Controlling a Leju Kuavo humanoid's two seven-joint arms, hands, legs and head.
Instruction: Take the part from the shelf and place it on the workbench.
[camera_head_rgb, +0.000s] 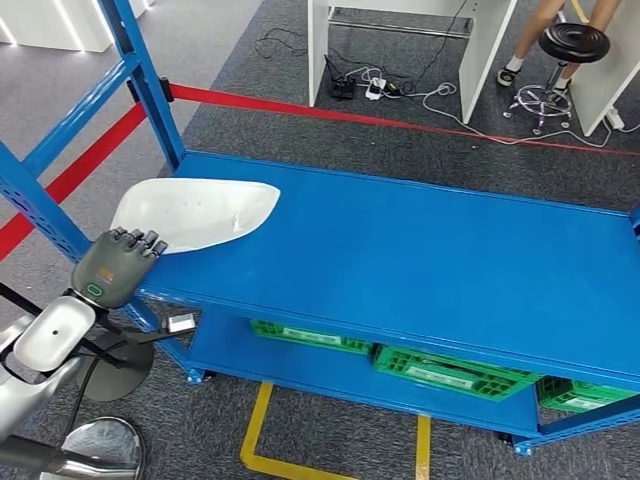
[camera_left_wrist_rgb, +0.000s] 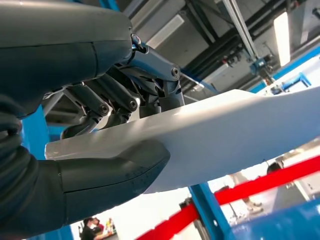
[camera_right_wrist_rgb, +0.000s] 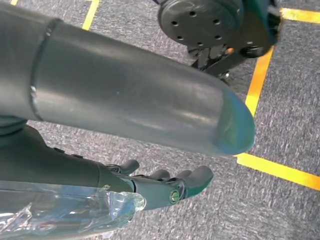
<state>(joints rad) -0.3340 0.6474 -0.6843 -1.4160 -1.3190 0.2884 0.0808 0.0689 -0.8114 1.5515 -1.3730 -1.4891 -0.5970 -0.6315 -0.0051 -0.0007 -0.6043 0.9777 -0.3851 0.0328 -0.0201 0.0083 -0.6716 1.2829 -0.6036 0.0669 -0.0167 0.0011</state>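
White plastic part (camera_head_rgb: 198, 212) — a long, shallow, leaf-shaped shell — lies at the left end of the blue shelf (camera_head_rgb: 423, 255), on its top deck, with its near tip overhanging the deck's edge. The left hand (camera_head_rgb: 115, 266) grips that near tip. In the left wrist view the thick grey thumb (camera_left_wrist_rgb: 113, 170) presses one face of the part (camera_left_wrist_rgb: 226, 135) while the darker fingers (camera_left_wrist_rgb: 151, 95) curl onto the opposite face, so the shell is clamped between them. From the hand, the part extends away and to the right over the deck.

Beyond the hand, a blue upright post (camera_head_rgb: 147, 80) of the shelf rises just behind the part's far edge, and a red barrier strap (camera_head_rgb: 75, 170) runs past it. Below the deck and to the right of the hand, green crates (camera_head_rgb: 445, 370) sit on the lower level.

Right hand (camera_right_wrist_rgb: 170, 182) hangs beside the body over grey carpet (camera_right_wrist_rgb: 286, 125) marked with yellow floor tape (camera_right_wrist_rgb: 279, 170). Its fingers extend loosely, slightly apart, and hold nothing.

Far ahead of the left hand — across the carpet — a person's legs (camera_head_rgb: 528, 40) show beside a black stool (camera_head_rgb: 573, 42) and white desks (camera_head_rgb: 483, 40).
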